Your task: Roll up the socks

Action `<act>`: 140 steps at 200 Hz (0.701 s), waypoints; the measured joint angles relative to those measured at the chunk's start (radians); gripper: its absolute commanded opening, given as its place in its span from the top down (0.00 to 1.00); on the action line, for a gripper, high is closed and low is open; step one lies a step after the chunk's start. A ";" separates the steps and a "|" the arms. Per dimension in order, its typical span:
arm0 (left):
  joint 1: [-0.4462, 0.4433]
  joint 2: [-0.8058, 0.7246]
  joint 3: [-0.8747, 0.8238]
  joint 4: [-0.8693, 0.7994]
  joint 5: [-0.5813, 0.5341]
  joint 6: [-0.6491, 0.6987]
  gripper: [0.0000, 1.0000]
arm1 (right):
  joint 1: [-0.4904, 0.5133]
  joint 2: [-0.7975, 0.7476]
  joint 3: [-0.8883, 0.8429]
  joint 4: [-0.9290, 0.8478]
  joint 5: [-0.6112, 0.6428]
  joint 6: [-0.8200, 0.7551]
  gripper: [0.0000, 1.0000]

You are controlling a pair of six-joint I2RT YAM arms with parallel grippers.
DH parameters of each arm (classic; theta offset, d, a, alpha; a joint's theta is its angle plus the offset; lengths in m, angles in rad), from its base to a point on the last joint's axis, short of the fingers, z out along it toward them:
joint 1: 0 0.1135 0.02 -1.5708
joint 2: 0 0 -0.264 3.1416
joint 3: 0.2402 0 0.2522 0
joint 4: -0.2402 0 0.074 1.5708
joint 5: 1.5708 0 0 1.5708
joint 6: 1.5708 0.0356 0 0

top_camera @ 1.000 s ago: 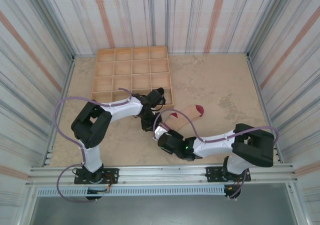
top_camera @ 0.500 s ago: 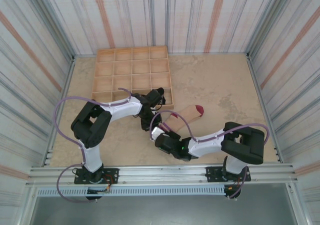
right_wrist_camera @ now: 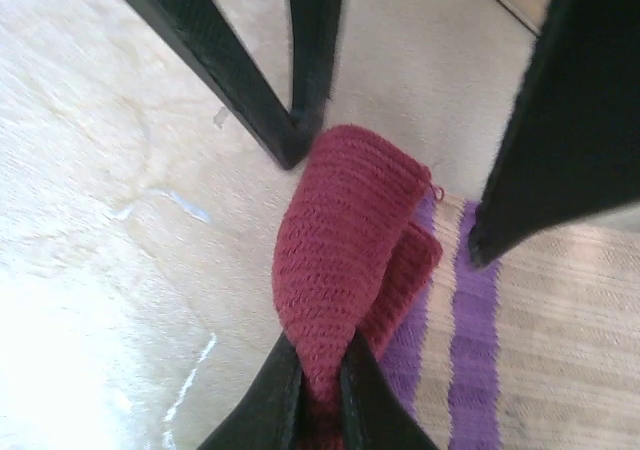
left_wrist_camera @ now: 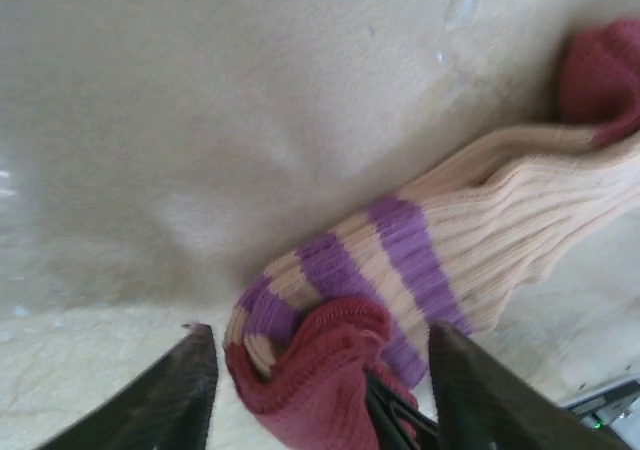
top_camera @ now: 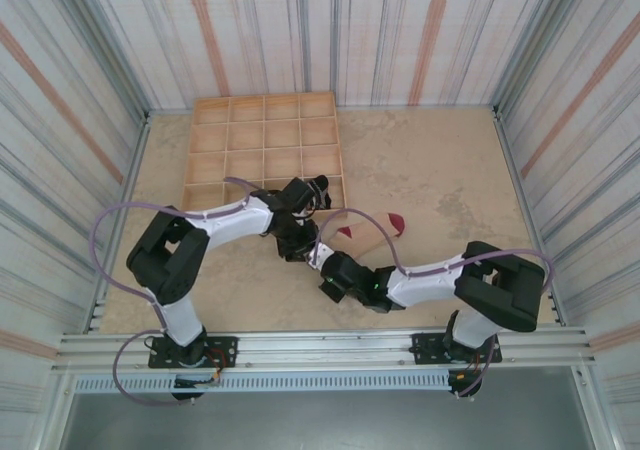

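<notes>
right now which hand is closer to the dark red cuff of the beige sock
Right. The right hand is pinched shut on the dark red cuff; the left hand is open, a finger on either side of it, not gripping.

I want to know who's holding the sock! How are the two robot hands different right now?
The right gripper is shut; the left gripper is open. The right gripper pinches the beige sock's red cuff; the left gripper only straddles that cuff, gripping nothing. Both are black and meet at the cuff end.

White-and-black jointed arms [top_camera: 232, 218], looping lilac cables [top_camera: 103, 232], black tapered tool fingers [left_wrist_camera: 170, 395].
</notes>
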 measured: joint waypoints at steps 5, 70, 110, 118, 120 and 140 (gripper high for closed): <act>0.002 -0.010 -0.006 0.003 -0.006 0.001 0.29 | -0.015 -0.010 -0.006 0.009 -0.025 0.009 1.00; -0.005 -0.188 -0.094 0.075 -0.060 -0.021 0.26 | -0.203 -0.026 -0.066 0.074 -0.331 0.156 1.00; -0.005 -0.237 -0.117 0.111 -0.082 -0.025 0.28 | -0.293 -0.024 -0.119 0.168 -0.499 0.269 1.00; -0.005 -0.237 -0.123 0.114 -0.084 -0.027 0.29 | -0.310 -0.021 -0.127 0.183 -0.528 0.293 1.00; -0.005 -0.237 -0.125 0.115 -0.084 -0.028 0.29 | -0.315 -0.019 -0.130 0.189 -0.536 0.303 1.00; -0.011 -0.237 -0.136 0.124 -0.093 -0.036 0.30 | -0.356 -0.010 -0.156 0.241 -0.605 0.367 1.00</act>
